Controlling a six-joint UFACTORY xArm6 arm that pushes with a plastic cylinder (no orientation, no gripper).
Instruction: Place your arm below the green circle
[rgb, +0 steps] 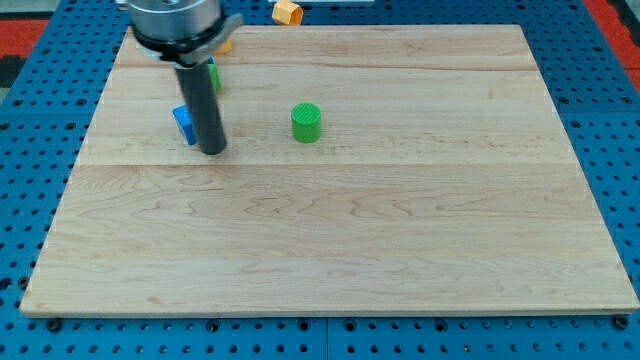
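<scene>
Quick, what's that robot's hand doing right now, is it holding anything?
No hand: my tip holds nothing, moving beside the blue block, at the view's left of the green round block.

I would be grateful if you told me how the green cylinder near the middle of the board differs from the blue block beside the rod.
The green cylinder is round and stands fully in view; the blue block looks angular and is partly hidden behind the rod. The green cylinder stands clear, well to the view's right of my tip; the blue block sits right beside the rod, just left of my tip. Both rest on the wooden board.
</scene>
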